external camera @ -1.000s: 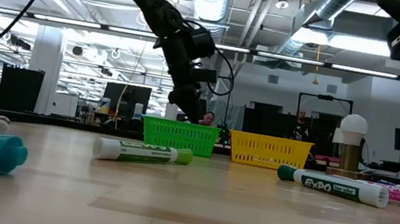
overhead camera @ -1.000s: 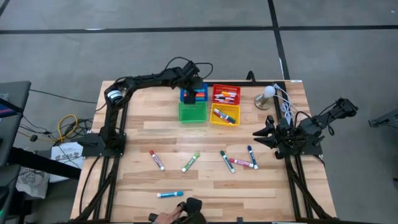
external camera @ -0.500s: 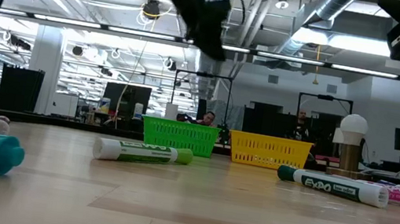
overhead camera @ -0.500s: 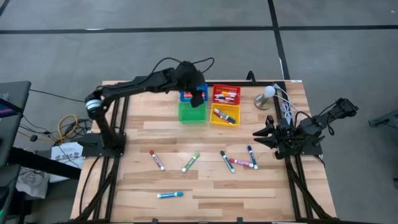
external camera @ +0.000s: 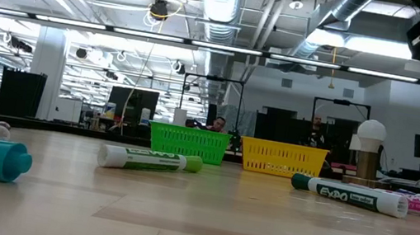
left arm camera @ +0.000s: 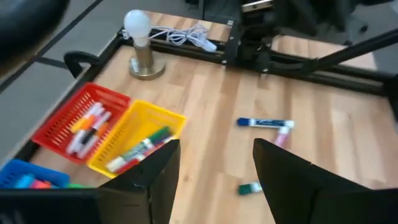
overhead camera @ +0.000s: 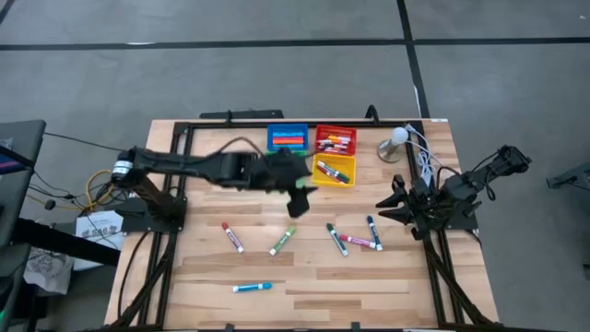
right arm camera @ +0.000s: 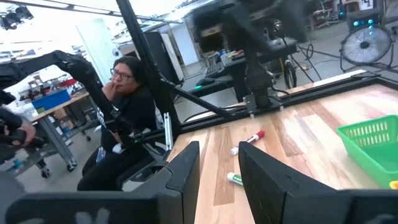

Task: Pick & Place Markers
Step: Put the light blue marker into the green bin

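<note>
Several markers lie flat and loose on the wooden table: a red-capped one [overhead camera: 232,237], a green one [overhead camera: 282,240], a dark green one [overhead camera: 336,239], a pink one [overhead camera: 358,242], a blue one [overhead camera: 373,232] and a teal one [overhead camera: 252,289] close to the near edge. More markers lie in the blue bin [overhead camera: 288,137], the red bin [overhead camera: 336,140] and the yellow bin [overhead camera: 333,171]. My left gripper [overhead camera: 297,198] hovers high over the table's middle, open and empty [left arm camera: 214,180]. My right gripper [overhead camera: 392,201] waits at the right edge, open with nothing between its fingers [right arm camera: 217,177].
A green bin [external camera: 188,142] stands beside the yellow bin [external camera: 282,157]; my left arm covers it in the high view. A white bulb on a brass base [overhead camera: 396,143] with a white cable stands at the far right. A person [right arm camera: 124,124] sits beyond the table's left side.
My left gripper has left the blue bin at the far edge, risen and swung toward the table's middle and near side, rolling as it went. A person's hand that reached in at the near edge has withdrawn. The markers on the table have stayed put.
</note>
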`<state>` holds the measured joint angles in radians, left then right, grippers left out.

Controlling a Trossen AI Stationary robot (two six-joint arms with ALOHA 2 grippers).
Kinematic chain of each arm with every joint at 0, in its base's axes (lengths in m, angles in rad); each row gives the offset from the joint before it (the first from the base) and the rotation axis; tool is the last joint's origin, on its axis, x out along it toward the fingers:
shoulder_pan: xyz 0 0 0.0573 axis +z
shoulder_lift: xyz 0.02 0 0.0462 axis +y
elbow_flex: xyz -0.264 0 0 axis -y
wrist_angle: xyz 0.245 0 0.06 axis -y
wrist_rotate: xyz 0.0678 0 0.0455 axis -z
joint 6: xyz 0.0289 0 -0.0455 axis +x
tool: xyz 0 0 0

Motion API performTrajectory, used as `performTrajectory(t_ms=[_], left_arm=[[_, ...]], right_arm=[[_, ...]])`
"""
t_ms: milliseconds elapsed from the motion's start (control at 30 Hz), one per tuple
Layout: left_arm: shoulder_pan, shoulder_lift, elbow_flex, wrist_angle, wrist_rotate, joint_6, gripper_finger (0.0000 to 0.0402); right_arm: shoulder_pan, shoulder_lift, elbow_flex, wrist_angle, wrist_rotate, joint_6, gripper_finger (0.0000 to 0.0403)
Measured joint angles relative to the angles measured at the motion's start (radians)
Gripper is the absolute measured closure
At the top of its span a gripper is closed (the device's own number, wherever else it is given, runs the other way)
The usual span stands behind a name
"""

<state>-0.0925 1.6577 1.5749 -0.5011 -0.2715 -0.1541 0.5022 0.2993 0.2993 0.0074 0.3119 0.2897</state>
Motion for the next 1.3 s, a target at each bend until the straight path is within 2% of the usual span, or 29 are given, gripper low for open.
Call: performTrajectory(t_ms=[233,800,1033,1300], left_arm=[[-0.146,0.001,0.0,-0.001,-0.078,-0.248,0.0176],[-0.317,0.133,0.0,-0.015,-0.087,-0.674,0.0165],[-0.381,0.195,0.0,-0.054,-0.035,-0.802,0.0165],[-0.479,0.247,0.0,-0.243,0.056,-0.9,0.0165]], right_arm=[[0.0,0.0,0.0,0.0,-0.001,0.0,0.0301],[0.0,0.0,0.0,0.0,-0.001,0.0,0.0301],[0.0,0.0,0.0,0.0,-0.001,0.0,0.0301],[0.0,0.0,0.0,-0.001,0.0,-0.001,0.0301]])
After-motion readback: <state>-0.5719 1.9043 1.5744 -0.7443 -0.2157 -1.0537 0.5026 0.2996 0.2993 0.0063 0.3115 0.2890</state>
